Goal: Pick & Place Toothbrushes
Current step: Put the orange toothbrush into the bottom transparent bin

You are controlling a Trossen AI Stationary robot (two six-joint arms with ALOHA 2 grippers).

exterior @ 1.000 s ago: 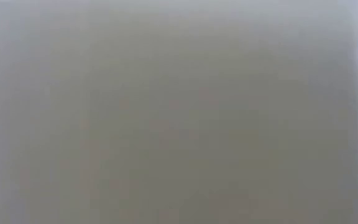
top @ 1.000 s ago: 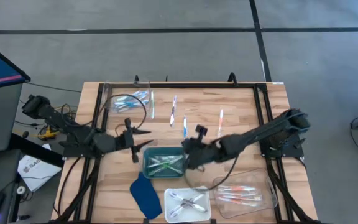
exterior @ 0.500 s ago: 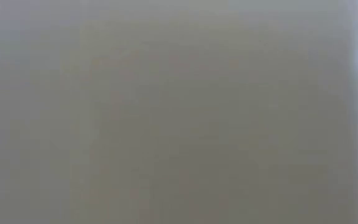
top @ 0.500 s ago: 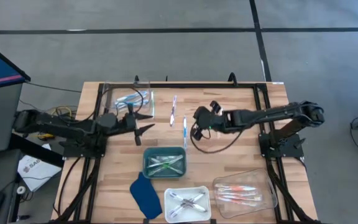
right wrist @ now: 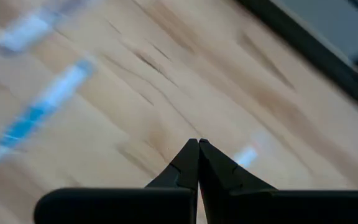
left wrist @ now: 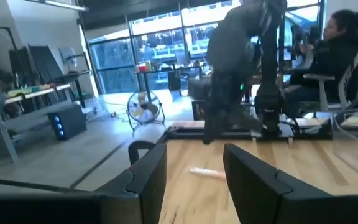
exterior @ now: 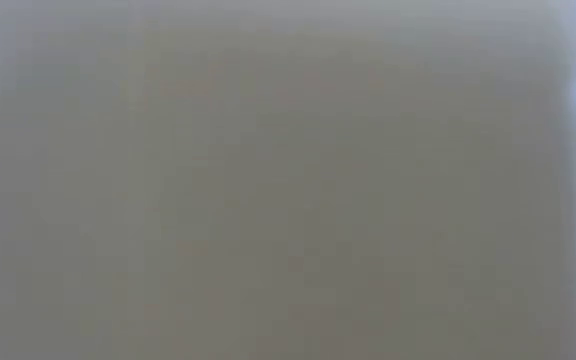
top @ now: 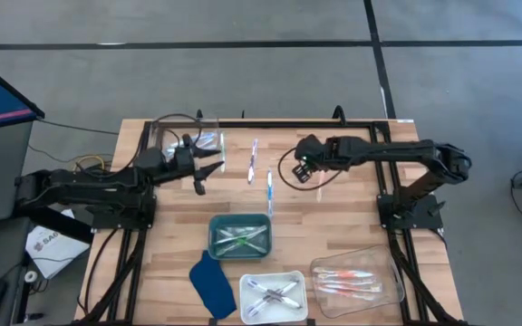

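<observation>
Four loose toothbrushes, thin, pale w/ blue/pink; left gripper parted, empty; right gripper pinched closed, empty.

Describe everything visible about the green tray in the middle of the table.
The green tray is a small, rounded-corner rectangular bin, plastic by its look, sitting flat on the wooden table near the front centre. Inside lie a few pale-handled green toothbrushes, crossing one another. A dark blue cloth lies beside its front-left corner and a white tray in front. Neither gripper touches it.
</observation>
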